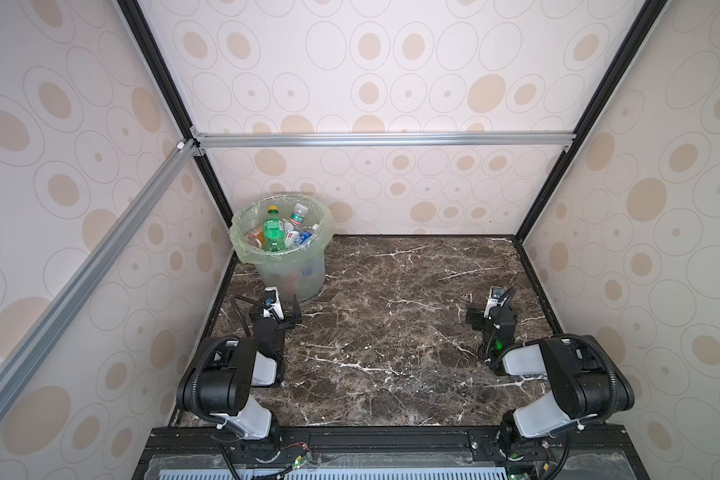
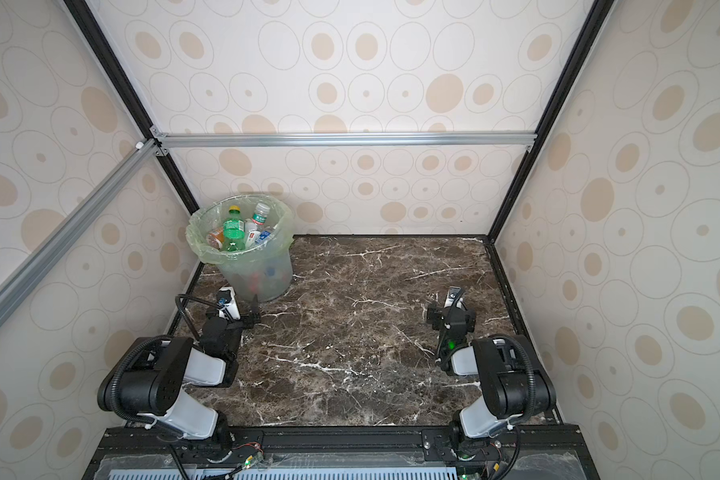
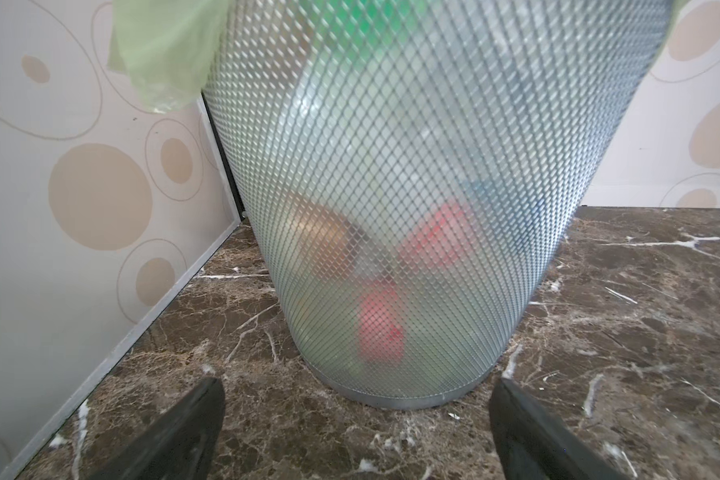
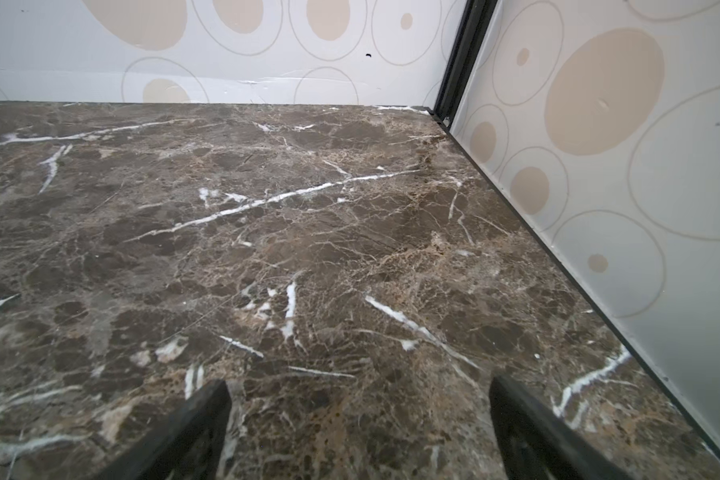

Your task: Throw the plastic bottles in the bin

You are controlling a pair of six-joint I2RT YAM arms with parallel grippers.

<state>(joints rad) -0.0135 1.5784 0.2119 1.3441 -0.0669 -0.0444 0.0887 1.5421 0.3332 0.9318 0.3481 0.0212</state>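
Note:
The bin stands in the table's far left corner, a green bag folded over its rim. Several plastic bottles lie inside it in both top views, among them a green one and a clear one with a white cap. My left gripper hovers low just in front of the bin's base, open and holding nothing. The left wrist view shows the bin's wall close up, with blurred red bottles behind it and my gripper spread. My right gripper is open over bare marble at the right.
The dark marble table is closed in by patterned walls on the left, back and right. Black frame posts stand in the far corners. An aluminium crossbar runs high along the back. Both arm bases sit at the front edge.

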